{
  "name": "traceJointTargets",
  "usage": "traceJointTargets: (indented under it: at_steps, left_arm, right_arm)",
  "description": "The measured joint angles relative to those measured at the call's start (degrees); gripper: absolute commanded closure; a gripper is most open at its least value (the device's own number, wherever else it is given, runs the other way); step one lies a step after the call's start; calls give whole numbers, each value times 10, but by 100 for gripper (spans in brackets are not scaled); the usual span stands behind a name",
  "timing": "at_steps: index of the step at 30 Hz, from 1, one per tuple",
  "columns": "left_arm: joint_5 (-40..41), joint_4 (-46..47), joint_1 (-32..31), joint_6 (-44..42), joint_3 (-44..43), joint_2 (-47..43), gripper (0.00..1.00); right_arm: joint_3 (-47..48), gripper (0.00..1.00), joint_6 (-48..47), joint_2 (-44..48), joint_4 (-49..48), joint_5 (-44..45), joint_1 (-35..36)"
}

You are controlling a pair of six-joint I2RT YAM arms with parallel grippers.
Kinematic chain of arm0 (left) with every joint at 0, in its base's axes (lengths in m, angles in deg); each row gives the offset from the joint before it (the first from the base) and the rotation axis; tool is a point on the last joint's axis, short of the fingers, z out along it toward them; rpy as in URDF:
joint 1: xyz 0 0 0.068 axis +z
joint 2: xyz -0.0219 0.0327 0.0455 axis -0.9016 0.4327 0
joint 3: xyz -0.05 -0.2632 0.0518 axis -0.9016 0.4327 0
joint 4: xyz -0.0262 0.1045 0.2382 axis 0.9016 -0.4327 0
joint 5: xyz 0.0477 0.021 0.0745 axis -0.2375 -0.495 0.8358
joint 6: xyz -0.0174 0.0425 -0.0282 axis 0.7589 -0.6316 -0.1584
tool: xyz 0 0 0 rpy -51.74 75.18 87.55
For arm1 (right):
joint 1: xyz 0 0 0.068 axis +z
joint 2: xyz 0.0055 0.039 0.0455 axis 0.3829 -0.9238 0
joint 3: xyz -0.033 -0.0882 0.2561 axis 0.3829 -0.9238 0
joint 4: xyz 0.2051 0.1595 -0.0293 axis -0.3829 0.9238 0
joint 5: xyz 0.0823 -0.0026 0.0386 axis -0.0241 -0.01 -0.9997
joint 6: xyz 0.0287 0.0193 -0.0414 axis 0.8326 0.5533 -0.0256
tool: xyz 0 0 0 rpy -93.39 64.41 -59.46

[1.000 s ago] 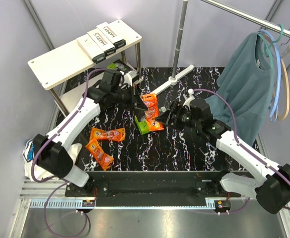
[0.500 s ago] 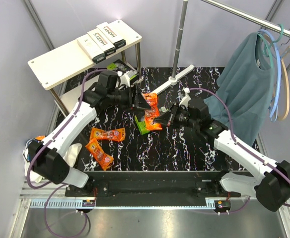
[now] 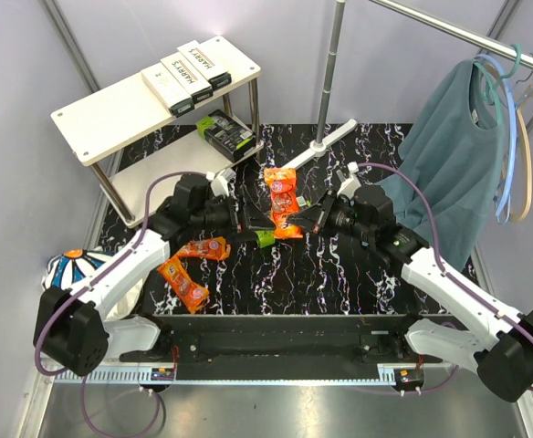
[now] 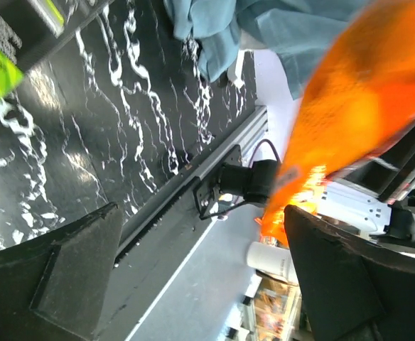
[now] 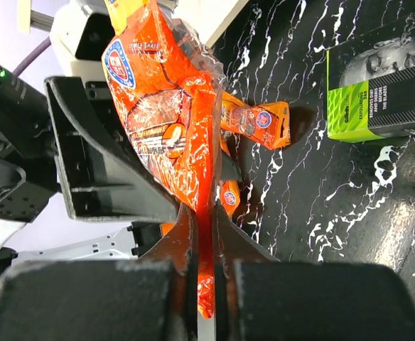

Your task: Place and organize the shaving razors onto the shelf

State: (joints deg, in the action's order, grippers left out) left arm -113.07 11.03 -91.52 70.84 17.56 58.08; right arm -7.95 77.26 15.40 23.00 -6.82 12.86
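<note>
Nearest the arm bases, an orange packet (image 3: 182,283) and, just beyond it, a second orange packet (image 3: 201,247) lie loose on the left of the tabletop (image 3: 358,265).

Further in, at mid-table, the right gripper (image 5: 202,217) has its jaws pressed together on the bottom edge of the held packet (image 5: 161,114), which stands upright above them, off the tabletop. The left gripper (image 4: 200,213) faces it with jaws spread wide, and the orange plastic shows just ahead of them, nearer one finger (that view is blurred, so I cannot tell whether either finger touches it). A lime-green pack (image 5: 378,85) lies flat on the tabletop just beside this meeting.

This reads as a hand-over to the arm nearer the shelf. To do it well, the left jaws should close on the free upper body of the packet, apart from the right fingers. They should land squarely across the flat rather than on a crinkled corner, since the film looks slippery. The right jaws should let go only when that pinch is firm.

Farthest, the shelf (image 3: 111,114) carries white HARRY'S boxes (image 3: 189,78) side by side at one end of its top board, and a black-and-green pack (image 3: 225,132) on the lower level. The bare stretch of top board looks the easier place to group the orange ones.
</note>
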Motion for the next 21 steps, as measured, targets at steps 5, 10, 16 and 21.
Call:
traceJointTargets:
  at_steps: [5, 10, 16, 21]
  left_arm:
    - [6, 67, -24, 37, 10, -3, 23]
    - [6, 133, -38, 59, 8, 5, 41]
    - [8, 164, -60, 70, 2, 32, 80]
    - [9, 169, -62, 69, 1, 35, 100]
  right_arm:
    - [-7, 100, 0, -4, -5, -2, 0]
    - [-10, 100, 0, -4, -17, -2, 0]
    - [-11, 100, 0, -4, -24, -2, 0]
    - [-18, 93, 5, -3, -28, 5, -1]
